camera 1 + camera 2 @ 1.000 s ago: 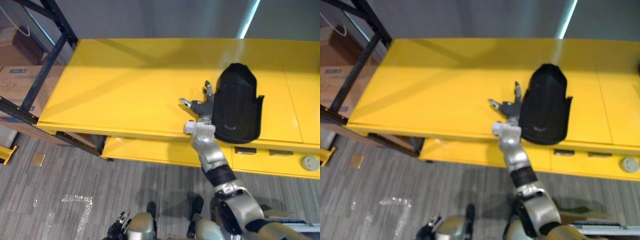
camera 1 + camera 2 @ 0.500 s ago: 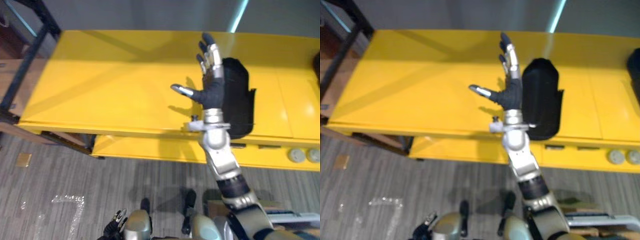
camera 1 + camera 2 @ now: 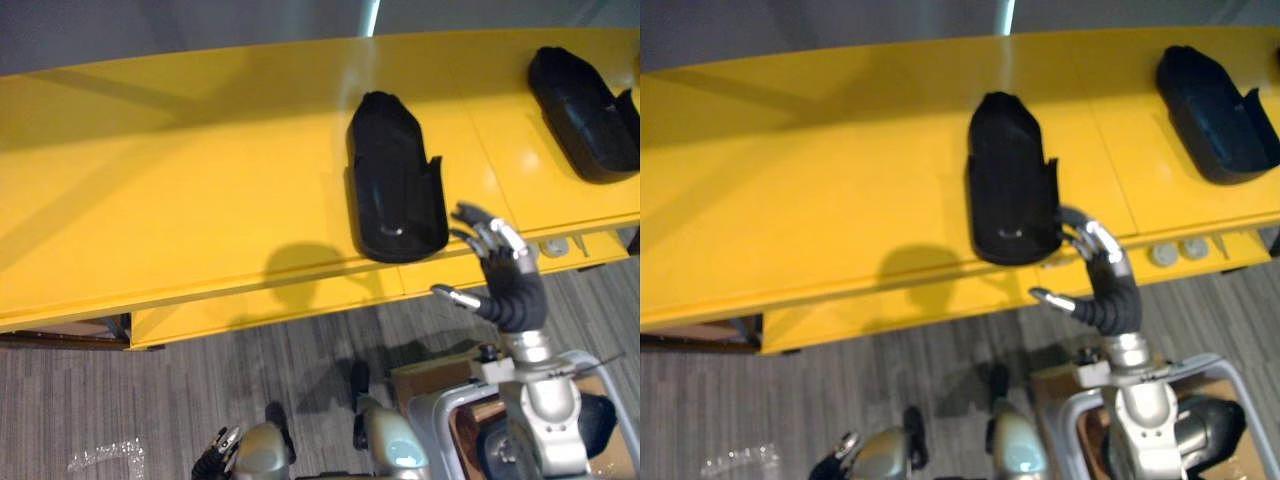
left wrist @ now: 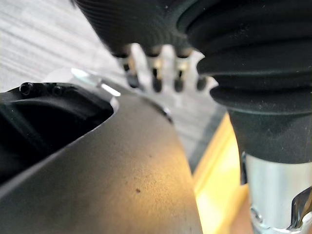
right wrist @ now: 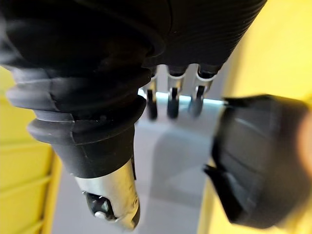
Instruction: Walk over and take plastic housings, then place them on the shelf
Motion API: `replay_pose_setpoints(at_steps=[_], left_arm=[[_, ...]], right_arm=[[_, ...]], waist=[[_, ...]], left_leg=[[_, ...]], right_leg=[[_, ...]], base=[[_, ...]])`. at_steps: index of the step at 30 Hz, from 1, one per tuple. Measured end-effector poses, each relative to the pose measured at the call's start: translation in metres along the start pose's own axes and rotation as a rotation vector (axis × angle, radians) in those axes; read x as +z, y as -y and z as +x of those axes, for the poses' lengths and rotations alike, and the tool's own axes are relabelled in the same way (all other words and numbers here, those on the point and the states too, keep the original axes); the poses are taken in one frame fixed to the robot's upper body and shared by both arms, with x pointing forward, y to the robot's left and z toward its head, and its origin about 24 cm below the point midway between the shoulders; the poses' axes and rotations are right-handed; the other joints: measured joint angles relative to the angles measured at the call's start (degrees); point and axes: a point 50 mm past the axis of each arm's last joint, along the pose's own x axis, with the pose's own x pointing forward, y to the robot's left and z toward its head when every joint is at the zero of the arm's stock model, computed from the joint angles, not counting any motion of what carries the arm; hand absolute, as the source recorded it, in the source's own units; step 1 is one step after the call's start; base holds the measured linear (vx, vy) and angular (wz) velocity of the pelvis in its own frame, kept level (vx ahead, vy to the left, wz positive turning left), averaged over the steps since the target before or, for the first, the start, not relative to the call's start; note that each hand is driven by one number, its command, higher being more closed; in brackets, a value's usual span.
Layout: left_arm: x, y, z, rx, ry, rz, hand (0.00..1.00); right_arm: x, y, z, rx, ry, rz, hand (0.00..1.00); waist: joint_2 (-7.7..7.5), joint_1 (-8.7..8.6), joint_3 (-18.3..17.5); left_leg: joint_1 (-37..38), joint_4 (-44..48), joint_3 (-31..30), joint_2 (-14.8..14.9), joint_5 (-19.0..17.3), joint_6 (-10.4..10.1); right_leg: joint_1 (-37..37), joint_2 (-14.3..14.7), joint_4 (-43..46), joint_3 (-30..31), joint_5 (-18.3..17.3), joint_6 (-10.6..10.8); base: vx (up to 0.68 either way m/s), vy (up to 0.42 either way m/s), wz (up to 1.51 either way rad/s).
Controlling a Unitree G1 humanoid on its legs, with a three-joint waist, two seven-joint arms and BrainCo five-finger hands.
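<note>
Right hand (image 3: 510, 285) beside the near housing (image 3: 392, 180), fingers (image 3: 492, 236) loose and apart, empty
You'll want to wrap its side wall before closing.

I've got housing (image 3: 392, 180) on shelf (image 3: 180, 200) mid-view, second housing (image 3: 583, 98) on same shelf at its 2 o'clock, well apart, my right hand (image 3: 505, 275) just beside first at 4 o'clock, by shelf's front edge

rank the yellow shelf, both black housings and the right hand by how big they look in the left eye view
1. yellow shelf
2. middle housing
3. right-end housing and right hand: about alike, hand nearer the camera
</note>
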Motion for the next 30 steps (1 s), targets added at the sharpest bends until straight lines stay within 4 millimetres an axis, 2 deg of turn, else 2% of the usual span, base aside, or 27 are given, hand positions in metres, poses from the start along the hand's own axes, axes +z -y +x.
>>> replay_pose_setpoints(at_steps=[6, 11, 16, 19, 22, 25, 27, 30], left_arm=[[0.000, 0.000, 0.000, 0.000, -0.005, 0.011, 0.00], [-0.001, 0.000, 0.000, 0.001, -0.005, -0.006, 0.00], [-0.003, 0.000, 0.000, 0.019, -0.017, -0.002, 0.00], [-0.004, 0.000, 0.000, 0.031, -0.024, -0.002, 0.00], [-0.007, 0.002, 0.001, 0.039, -0.045, 0.015, 0.00], [-0.011, 0.005, 0.002, 0.038, -0.058, 0.009, 0.00], [-0.017, 0.006, 0.002, 0.040, -0.074, -0.001, 0.00], [-0.018, 0.007, 0.002, 0.041, -0.082, -0.005, 0.00]], right_arm=[[0.001, -0.004, -0.003, -0.027, 0.042, -0.076, 1.00], [-0.009, -0.013, -0.001, -0.004, 0.015, 0.043, 1.00], [-0.022, -0.031, -0.004, 0.062, -0.052, 0.101, 1.00], [-0.029, -0.036, 0.002, 0.055, -0.059, 0.100, 1.00], [-0.039, -0.039, 0.015, 0.031, -0.057, 0.063, 1.00], [-0.046, -0.038, 0.031, 0.011, -0.045, 0.031, 1.00], [-0.049, -0.038, 0.043, -0.003, -0.025, -0.040, 1.00], [-0.047, -0.038, 0.051, -0.016, -0.004, -0.049, 1.00]], waist=[[0.00, -0.01, 0.0], [0.09, 0.08, -0.1], [0.62, 0.17, -0.4], [0.99, 0.23, -0.6], [2.09, 0.37, -1.2], [3.62, 1.84, -3.1], [4.45, 1.93, -3.6], [4.80, 2.49, -4.3]], left_leg=[[-0.1, 0.0, 0.3, -0.1, 0.0, 0.0], [-0.2, 0.0, 0.1, -0.1, 0.0, 0.0], [-0.7, 0.0, -0.3, -0.1, 0.2, 0.1], [-0.8, 0.0, -0.5, -0.3, 0.4, 0.3], [-0.7, -0.2, -1.8, -0.5, 1.1, 0.2], [-0.7, -1.3, -2.3, -0.6, 2.0, -0.1], [0.2, -2.7, -3.9, -0.8, 3.0, -0.3], [0.4, -3.2, -4.4, -0.7, 3.5, -0.5]], right_leg=[[-0.3, 0.0, 0.1, 0.3, 0.0, 0.0], [-0.4, 0.0, 0.1, 0.2, 0.0, 0.0], [-0.6, -0.2, 0.1, -0.2, 0.0, 0.0], [-0.6, -0.4, 0.1, -0.4, 0.0, 0.0], [0.6, -0.8, -0.5, -2.1, 0.0, 0.0], [0.8, -1.0, -0.9, -3.0, 0.1, 0.1], [2.3, -1.1, -1.6, -4.7, 0.1, 0.1], [2.8, -1.0, -1.9, -5.2, 0.2, 0.1]], base=[[0.00, -0.002, -0.01], [-0.01, -0.003, 0.01], [-0.02, -0.012, 0.04], [-0.01, -0.005, 0.04], [-0.03, -0.012, 0.23], [-0.03, -0.033, 0.16], [-0.04, -0.048, 0.35], [-0.04, -0.038, 0.15]])
